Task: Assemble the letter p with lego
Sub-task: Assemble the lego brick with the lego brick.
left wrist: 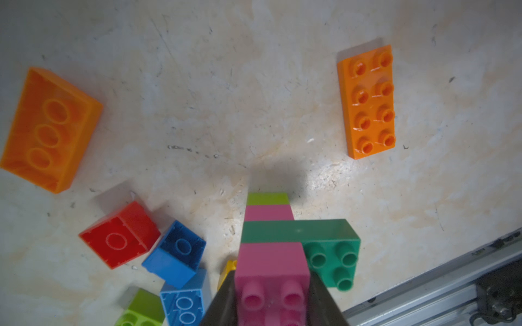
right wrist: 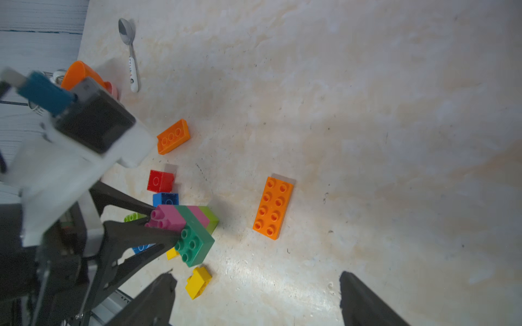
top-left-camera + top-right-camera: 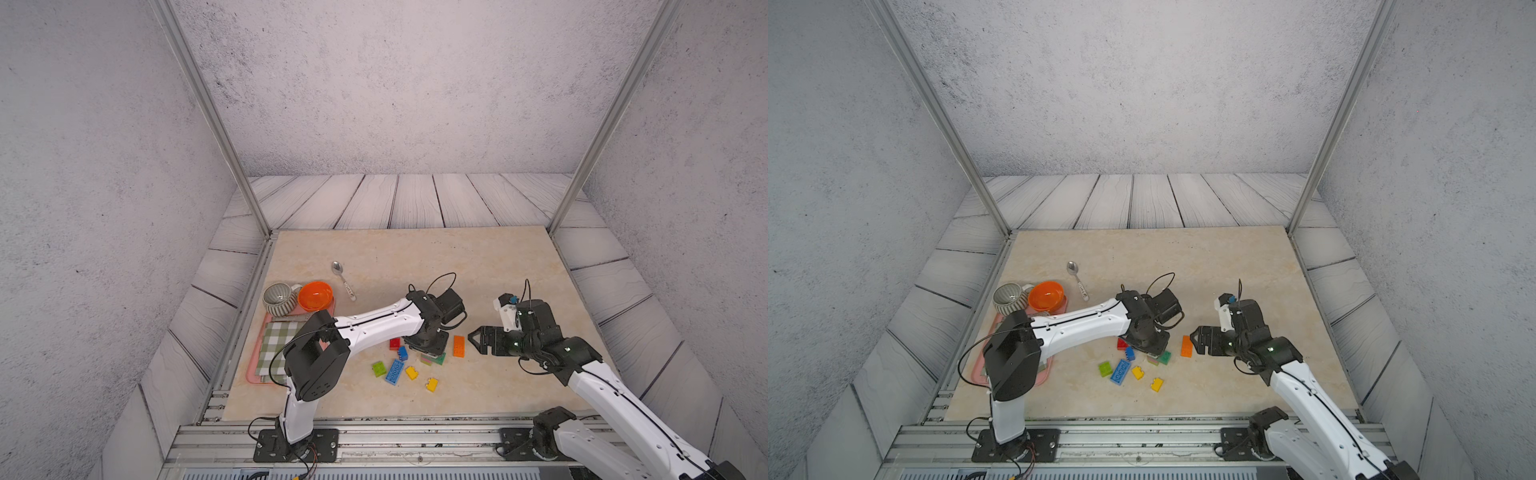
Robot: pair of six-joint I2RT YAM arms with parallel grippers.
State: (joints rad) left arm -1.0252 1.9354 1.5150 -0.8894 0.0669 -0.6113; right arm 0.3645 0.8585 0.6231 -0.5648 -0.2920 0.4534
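Observation:
My left gripper (image 1: pixel 272 296) is shut on the pink top brick of a lego stack (image 2: pixel 195 225) of lime, pink, long green and pink bricks; the lime end points down at the table. The stack (image 3: pixel 433 358) sits under the left wrist in both top views. My right gripper (image 2: pixel 257 285) stands open and empty to its right (image 3: pixel 478 338). Between them a long orange brick (image 3: pixel 459 345) lies studs up. Loose red (image 3: pixel 395 343), blue (image 3: pixel 395 371), lime (image 3: pixel 379 368) and yellow (image 3: pixel 432 384) bricks lie nearby. A second orange brick (image 2: pixel 173 136) lies upside down.
A spoon (image 3: pixel 343 279) lies at the back left of the table. An orange bowl (image 3: pixel 315 296) and a striped grey cup (image 3: pixel 279 298) stand at the left, beside a pink tray (image 3: pixel 253 370) with a checked cloth (image 3: pixel 278 345). A metal rail (image 3: pixel 415 432) runs along the front edge.

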